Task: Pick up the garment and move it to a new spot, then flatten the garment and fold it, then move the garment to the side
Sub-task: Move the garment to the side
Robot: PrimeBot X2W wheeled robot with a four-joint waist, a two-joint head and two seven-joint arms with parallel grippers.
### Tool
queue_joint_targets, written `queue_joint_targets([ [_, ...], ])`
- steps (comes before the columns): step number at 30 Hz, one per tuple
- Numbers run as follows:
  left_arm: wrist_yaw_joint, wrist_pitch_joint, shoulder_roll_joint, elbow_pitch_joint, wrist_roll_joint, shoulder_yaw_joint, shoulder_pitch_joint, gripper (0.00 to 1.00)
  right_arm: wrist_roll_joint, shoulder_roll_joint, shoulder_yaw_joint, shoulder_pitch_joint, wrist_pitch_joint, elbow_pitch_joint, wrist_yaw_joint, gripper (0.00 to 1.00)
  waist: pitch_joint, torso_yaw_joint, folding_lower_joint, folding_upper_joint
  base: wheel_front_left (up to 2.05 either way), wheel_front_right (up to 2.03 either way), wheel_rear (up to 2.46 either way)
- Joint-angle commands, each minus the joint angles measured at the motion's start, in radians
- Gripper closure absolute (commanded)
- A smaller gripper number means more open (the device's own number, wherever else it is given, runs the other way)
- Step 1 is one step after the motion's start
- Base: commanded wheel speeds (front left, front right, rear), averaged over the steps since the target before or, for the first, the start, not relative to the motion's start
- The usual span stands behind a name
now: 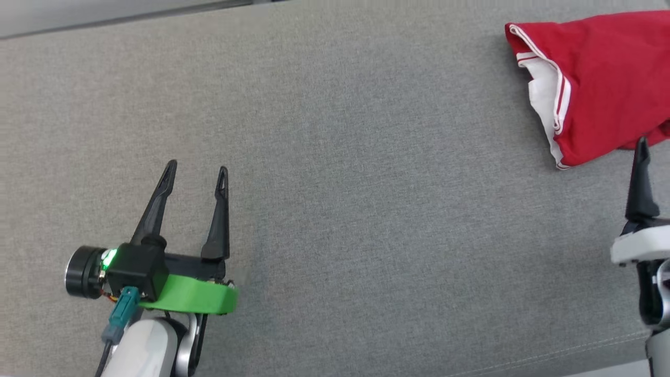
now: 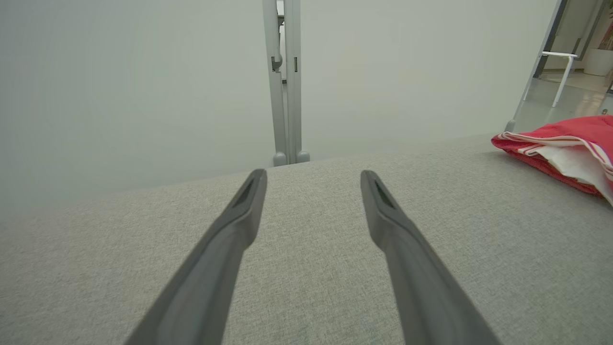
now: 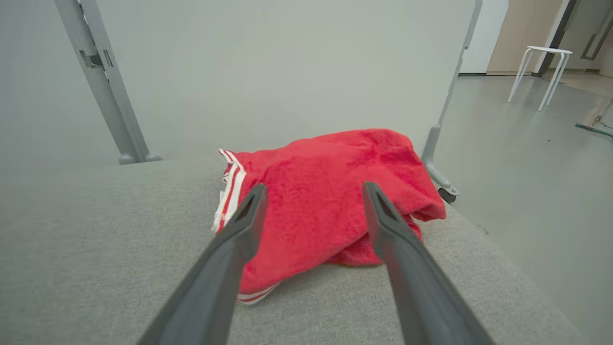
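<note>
The garment is red with white and red striped trim and lies bunched at the far right of the grey padded surface. In the right wrist view the garment sits just beyond my right gripper, whose fingers stand open and apart, empty, short of the cloth. One right fingertip shows at the head view's right edge, just below the garment's near edge. My left gripper is open and empty at the lower left, far from the garment.
A grey partition with metal posts stands behind the surface. The surface's right edge drops to the floor beside the garment, with a caster foot there. A white stool stands further off.
</note>
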Motion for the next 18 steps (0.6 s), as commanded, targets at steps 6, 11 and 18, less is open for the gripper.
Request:
queue_joint_targets([
  [6,0.031,-0.009,-0.002,0.020,-0.034,0.026,0.095,0.00,-0.021,0.096,0.045,0.168,-0.003,-0.144,-0.002,0.00,-0.156,0.048,0.0000,0.0000,0.00,0.00,0.00],
  [11,0.049,-0.013,0.001,0.040,-0.045,0.046,0.150,0.00,-0.030,0.134,0.092,0.248,0.019,-0.212,-0.002,0.00,-0.209,0.096,0.0000,0.0000,0.00,0.00,0.00],
  [18,0.045,-0.017,0.009,0.075,-0.058,0.056,0.208,0.00,-0.032,0.159,0.141,0.329,0.073,-0.278,-0.002,0.00,-0.281,0.148,0.0000,0.0000,0.00,0.00,0.00],
])
